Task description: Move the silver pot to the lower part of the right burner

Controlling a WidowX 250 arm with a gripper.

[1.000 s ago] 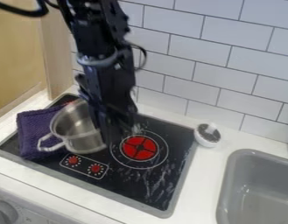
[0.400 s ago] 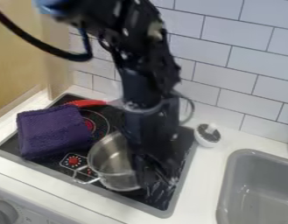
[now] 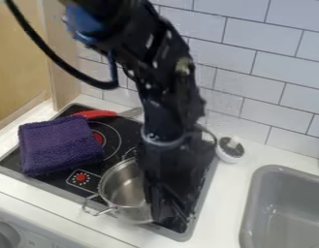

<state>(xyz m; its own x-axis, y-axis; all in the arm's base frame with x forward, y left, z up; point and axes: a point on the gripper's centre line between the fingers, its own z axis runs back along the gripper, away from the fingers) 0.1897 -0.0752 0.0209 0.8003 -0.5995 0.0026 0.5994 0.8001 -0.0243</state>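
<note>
Purple cloth [image 3: 58,145] lies on the left of the cooktop [image 3: 32,178], with a red handle [image 3: 95,114] just behind it. Further right is the silver pot [image 3: 126,191], bare metal inside, one handle jutting past the cooktop's front edge; it was up beside the cloth, and I have brought it right and frontward. My pincer [image 3: 168,213] is at its right side; how far open, or whether it grips the pot, I cannot tell. Beyond sit a small white holder [image 3: 231,154], something dark inside, and the grey sink [image 3: 247,208].
</note>
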